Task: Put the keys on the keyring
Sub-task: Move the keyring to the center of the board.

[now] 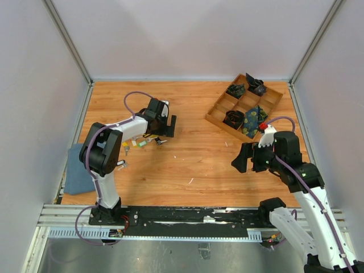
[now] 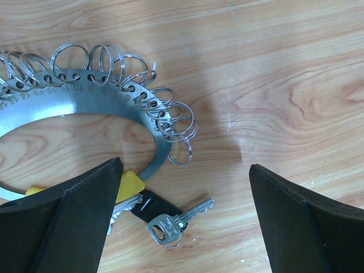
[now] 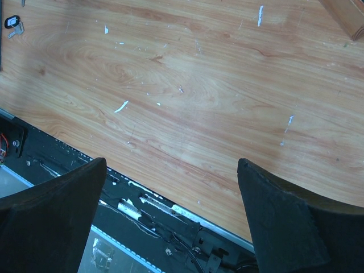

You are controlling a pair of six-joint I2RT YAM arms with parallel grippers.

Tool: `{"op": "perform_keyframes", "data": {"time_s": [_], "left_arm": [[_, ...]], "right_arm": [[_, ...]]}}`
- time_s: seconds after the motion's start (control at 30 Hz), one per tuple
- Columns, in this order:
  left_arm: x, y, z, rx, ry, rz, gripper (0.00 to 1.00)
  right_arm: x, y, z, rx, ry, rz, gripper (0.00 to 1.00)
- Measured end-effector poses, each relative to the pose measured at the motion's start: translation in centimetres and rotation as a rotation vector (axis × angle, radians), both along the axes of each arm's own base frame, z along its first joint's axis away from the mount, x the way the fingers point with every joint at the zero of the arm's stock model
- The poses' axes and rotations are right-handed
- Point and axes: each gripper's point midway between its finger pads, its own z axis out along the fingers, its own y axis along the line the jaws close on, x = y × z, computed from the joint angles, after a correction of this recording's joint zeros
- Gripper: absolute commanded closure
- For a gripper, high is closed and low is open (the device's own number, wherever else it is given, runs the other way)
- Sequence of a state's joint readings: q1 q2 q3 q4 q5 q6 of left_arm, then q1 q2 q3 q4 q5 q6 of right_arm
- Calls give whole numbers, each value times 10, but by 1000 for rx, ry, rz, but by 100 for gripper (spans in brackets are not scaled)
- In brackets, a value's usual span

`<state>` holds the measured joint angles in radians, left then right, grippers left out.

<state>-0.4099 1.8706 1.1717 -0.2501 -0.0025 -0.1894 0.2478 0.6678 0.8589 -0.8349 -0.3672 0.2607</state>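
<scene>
In the left wrist view the keyring (image 2: pixel 162 149) is a flat silver loop lying on the wood, with several small split rings hung along its outer edge. Just below it a silver key (image 2: pixel 181 219) on its own small ring rests across a black tag, beside a yellow tag (image 2: pixel 129 183). My left gripper (image 2: pixel 185 166) hovers over this spot, open, the key between its fingers and untouched. From above, small coloured keys (image 1: pixel 139 143) lie scattered by the left gripper (image 1: pixel 166 128). My right gripper (image 1: pixel 244 158) hangs open over bare wood (image 3: pixel 172 164), holding nothing.
A wooden compartment tray (image 1: pixel 222 125) with dark rolled fabric bundles stands at the back right. A blue cloth (image 1: pixel 74 168) lies at the table's left edge. The black rail (image 3: pixel 142 210) runs along the near edge under the right gripper. A small tagged key (image 3: pixel 12 24) lies far left.
</scene>
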Motion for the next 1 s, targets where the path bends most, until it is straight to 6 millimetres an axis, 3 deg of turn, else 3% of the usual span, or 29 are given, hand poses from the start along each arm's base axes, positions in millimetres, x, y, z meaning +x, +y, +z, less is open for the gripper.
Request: {"op": "perform_keyframes", "data": {"time_s": [0.33, 0.5, 0.67, 1.0], "left_arm": [[-3, -12, 0, -55, -12, -21, 1], [-17, -30, 0, -69, -21, -67, 1], [-40, -57, 1, -109, -16, -127, 1], [-117, -123, 7, -225, 79, -263, 1]], "right_arm": [[0, 0, -3, -2, 10, 0, 1], [1, 0, -3, -2, 10, 0, 2], [1, 0, -3, -1, 7, 1, 2], [1, 1, -4, 1, 10, 2, 2]]}}
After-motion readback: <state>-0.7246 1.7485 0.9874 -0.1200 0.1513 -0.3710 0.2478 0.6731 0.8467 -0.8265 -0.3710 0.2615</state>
